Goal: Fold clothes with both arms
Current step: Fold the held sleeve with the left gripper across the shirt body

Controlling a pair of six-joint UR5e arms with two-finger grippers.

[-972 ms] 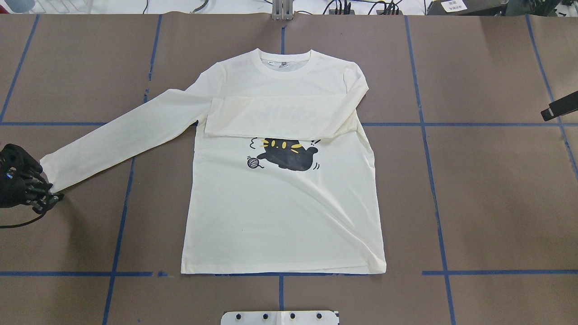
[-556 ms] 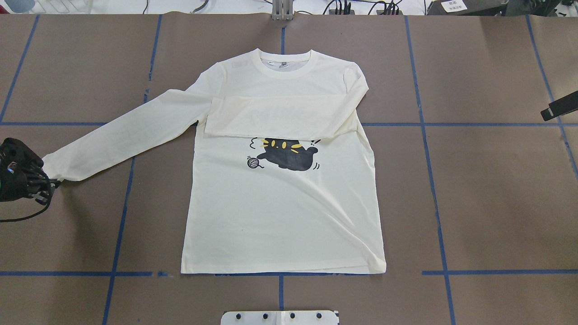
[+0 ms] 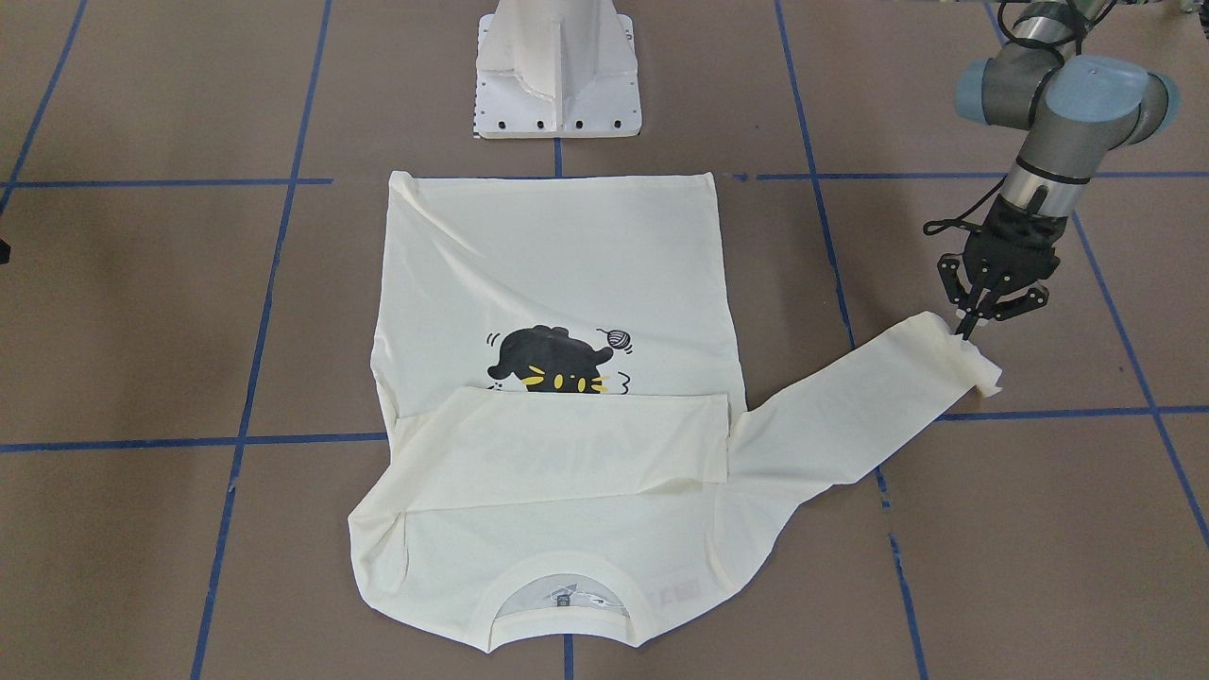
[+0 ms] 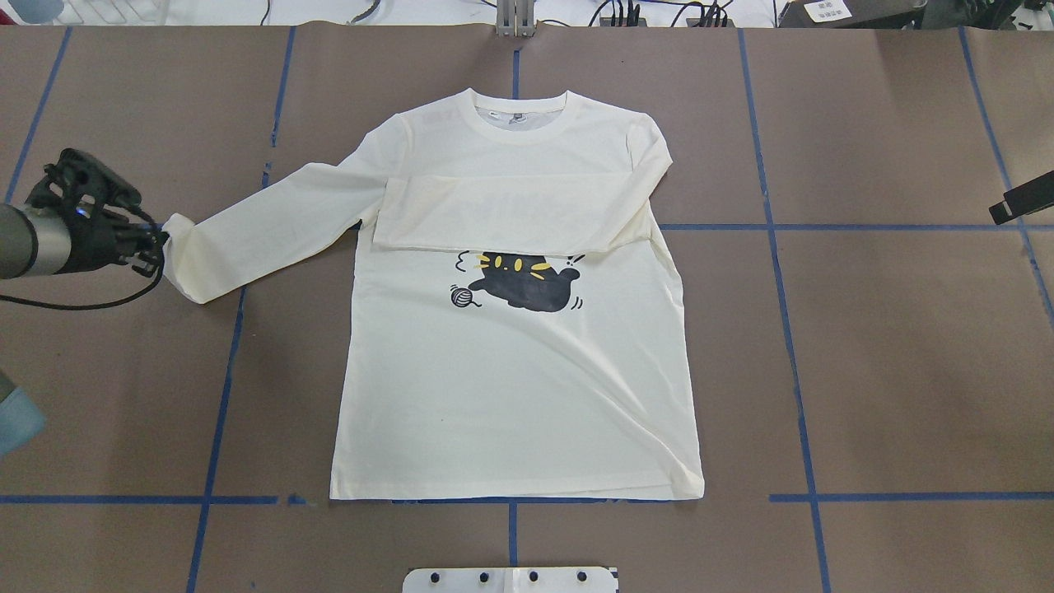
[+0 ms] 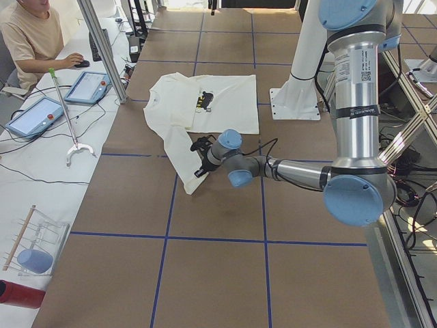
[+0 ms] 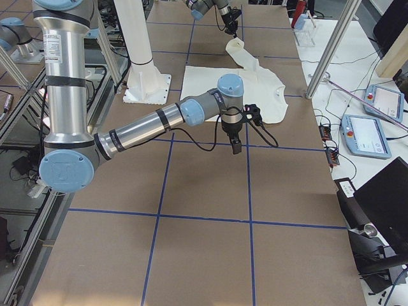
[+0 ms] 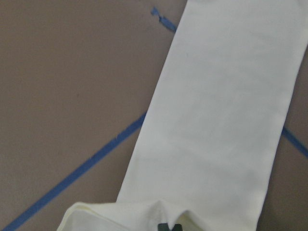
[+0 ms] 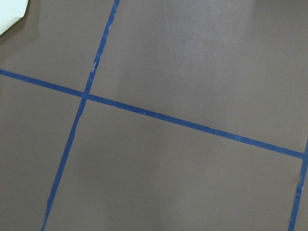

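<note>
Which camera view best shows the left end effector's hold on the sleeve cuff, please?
The exterior front-facing view: the left end effector is unobstructed, shut on the sleeve cuff. The overhead view shows it side-on near the frame's edge; the left wrist view shows mostly sleeve; the side views show it small.

The brown bench is lit evenly and softly from above, so only faint, blurred shadows are cast along the edges of the T-shirt. The cream cloth is rendered bright, yet its creases are kept. In the left wrist view the cloth at the lower edge is blurred. Verticals are bent outward near the side views' edges.
</note>
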